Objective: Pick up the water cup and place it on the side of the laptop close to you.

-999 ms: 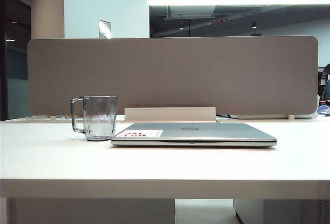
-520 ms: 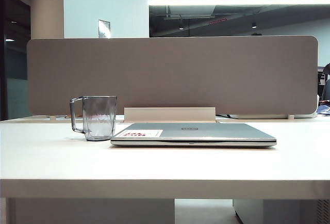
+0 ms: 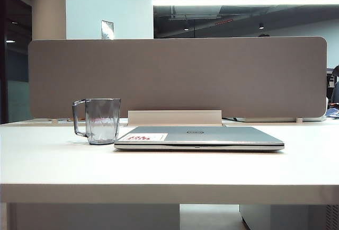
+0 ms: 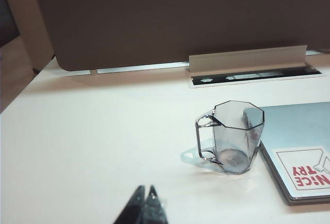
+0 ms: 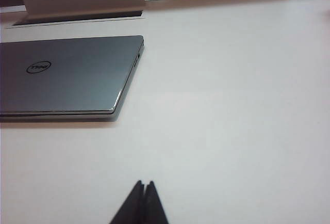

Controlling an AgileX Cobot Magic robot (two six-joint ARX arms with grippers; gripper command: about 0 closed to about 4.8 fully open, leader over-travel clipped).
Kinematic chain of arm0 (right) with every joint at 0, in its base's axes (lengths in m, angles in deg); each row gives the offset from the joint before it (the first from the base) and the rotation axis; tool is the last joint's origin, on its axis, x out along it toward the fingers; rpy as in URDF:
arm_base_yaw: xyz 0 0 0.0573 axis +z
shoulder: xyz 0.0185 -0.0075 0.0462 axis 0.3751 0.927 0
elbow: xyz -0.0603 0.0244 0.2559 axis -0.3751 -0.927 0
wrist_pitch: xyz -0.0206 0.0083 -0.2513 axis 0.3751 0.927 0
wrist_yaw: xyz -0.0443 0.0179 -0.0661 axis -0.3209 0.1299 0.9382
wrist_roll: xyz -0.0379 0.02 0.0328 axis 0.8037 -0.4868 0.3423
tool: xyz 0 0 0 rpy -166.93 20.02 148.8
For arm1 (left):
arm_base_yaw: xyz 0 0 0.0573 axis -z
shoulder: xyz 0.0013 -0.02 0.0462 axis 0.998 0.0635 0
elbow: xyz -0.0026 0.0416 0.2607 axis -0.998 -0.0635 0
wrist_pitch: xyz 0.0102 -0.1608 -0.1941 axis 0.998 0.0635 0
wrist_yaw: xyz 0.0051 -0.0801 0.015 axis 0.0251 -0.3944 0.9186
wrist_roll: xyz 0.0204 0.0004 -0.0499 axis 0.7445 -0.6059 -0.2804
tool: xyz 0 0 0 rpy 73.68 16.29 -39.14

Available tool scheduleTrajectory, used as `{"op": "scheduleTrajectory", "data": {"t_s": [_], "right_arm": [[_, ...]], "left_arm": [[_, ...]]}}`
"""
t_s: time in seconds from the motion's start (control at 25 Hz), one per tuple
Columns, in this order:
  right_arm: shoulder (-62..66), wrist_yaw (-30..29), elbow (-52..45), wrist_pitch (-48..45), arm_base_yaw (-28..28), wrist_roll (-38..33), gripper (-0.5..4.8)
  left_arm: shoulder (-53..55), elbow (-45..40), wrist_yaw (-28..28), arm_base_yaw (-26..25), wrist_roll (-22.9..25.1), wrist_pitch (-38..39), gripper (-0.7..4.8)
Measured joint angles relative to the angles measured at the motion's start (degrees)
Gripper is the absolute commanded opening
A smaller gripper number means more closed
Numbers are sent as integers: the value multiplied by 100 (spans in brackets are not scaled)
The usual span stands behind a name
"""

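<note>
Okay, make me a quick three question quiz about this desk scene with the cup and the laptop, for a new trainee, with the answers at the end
1. True or false: the laptop has its lid closed.
2. The water cup stands: A) on top of the laptop, B) upright on the table beside the laptop's stickered corner, C) tipped over at the table's edge.
3. In the wrist views, how do the left gripper and right gripper stand, and does either hold anything?

Key
1. True.
2. B; its handle points away from the laptop.
3. Both are shut and empty. The left gripper is short of the cup; the right is over bare table past the laptop's other end.
</note>
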Motion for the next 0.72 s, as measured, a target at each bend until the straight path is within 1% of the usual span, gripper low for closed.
{"op": "scheduleTrajectory", "data": {"t_s": [0.08, 0.16, 0.28, 0.4, 0.52, 0.68, 0.72], "right_arm": [[0, 0, 2, -2, 0, 0, -8], [0, 0, 0, -2, 0, 0, -8], [0, 0, 0, -2, 0, 0, -8], [0, 2, 0, 0, 0, 0, -8], [0, 0, 0, 0, 0, 0, -8], [0, 0, 0, 0, 2, 0, -8], [0, 0, 2, 0, 0, 0, -8]], "left_arm": [[492, 175, -4, 0, 2, -144, -6], [1165, 398, -4, 0, 4, -520, -6], [1768, 581, -17, 2, 4, -776, -6], [2476, 745, -17, 0, 4, -1239, -6], [3314, 844, -225, 0, 4, -1794, -6], [4122, 1064, -372, -2, 26, -2057, -6], [4494, 1248, -422, -2, 37, -2092, -6]]}}
